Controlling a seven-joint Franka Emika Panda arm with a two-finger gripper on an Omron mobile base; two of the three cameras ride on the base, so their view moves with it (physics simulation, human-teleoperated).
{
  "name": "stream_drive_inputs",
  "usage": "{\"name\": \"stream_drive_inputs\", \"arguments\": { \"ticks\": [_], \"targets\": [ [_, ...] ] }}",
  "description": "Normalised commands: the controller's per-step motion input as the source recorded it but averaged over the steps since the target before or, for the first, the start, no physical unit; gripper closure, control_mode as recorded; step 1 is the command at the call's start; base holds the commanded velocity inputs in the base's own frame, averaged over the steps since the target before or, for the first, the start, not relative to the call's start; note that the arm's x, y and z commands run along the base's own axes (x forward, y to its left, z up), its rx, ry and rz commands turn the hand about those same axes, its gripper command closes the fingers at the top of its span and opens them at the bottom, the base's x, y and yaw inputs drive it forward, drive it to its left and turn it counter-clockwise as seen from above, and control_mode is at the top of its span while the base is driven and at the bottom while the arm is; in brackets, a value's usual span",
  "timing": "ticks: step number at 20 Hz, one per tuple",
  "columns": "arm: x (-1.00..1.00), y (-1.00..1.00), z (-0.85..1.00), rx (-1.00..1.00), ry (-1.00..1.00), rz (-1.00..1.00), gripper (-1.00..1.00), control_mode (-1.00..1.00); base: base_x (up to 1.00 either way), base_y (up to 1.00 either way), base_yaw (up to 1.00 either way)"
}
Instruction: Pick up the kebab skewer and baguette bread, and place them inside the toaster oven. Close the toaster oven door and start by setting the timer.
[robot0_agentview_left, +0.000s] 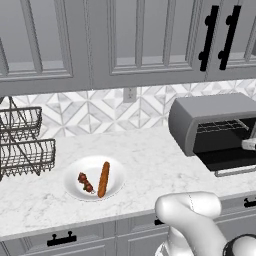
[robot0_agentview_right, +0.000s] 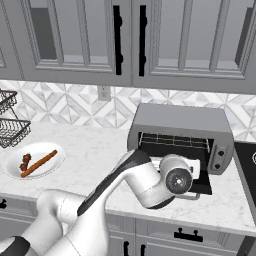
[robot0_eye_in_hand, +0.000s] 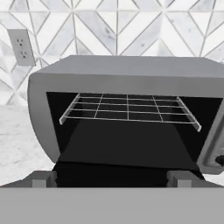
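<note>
Toaster oven (robot0_eye_in_hand: 127, 78): boxy dark grey shell, rounded top edges, matte finish. Black cavity, thin silver wire rack (robot0_eye_in_hand: 129, 108) across the upper part. Toaster oven door (robot0_agentview_left: 227, 160) folded down flat, black panel, pale bar along its front edge in the left base view.

My gripper (robot0_eye_in_hand: 112, 177) sits just in front of the open mouth, over the lowered door. Hand view: my two dark fingertips (robot0_eye_in_hand: 43, 178) rise well apart at the bottom, nothing between them, so the jaws stand spread and empty. Right base view: my hand is end-on before the cavity and hides the fingers.

Plate (robot0_agentview_left: 116, 172): round, white, glossy, shallow, on the speckled white marble-look worktop (robot0_agentview_left: 150, 155), well to the left of the oven. On it the baguette bread (robot0_agentview_left: 103, 179), a slim smooth orange-brown finger shape, and just left of it the kebab skewer (robot0_agentview_left: 86, 183), shorter, knobbly dark red and brown chunks. I cannot tell whether the two touch.

Left base view adds tiered dark wire baskets (robot0_agentview_left: 25, 145) at the far left. Right base view adds the oven's control panel (robot0_agentview_right: 219, 155) with small knobs on its right side. Hand view adds a wall socket (robot0_eye_in_hand: 21, 47) on the grey-white chevron tiles (robot0_eye_in_hand: 131, 26).
</note>
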Motion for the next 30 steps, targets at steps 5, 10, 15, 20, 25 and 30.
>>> {"name": "stream_drive_inputs", "arguments": {
  "ticks": [5,10,15,20,25,30],
  "targets": [
    [0.46,-0.25,-0.01,0.00,-0.06,0.00,-1.00,-1.00,0.00,0.00,0.00],
    [0.62,-0.08,-0.13,0.00,-0.05,0.00,-1.00,-1.00,0.00,0.00,0.00],
    [0.16,-0.10,-0.33,0.00,-0.12,-0.01,-1.00,-1.00,0.00,0.00,0.00],
    [0.25,-0.01,-0.25,0.00,-0.11,-0.03,-1.00,-1.00,0.00,0.00,0.00],
    [0.48,-0.02,0.00,0.01,-0.03,-0.04,-1.00,-1.00,0.00,0.00,0.00],
    [0.44,-0.04,0.00,0.00,0.00,-0.02,-1.00,-1.00,0.00,0.00,0.00]
  ]
}}
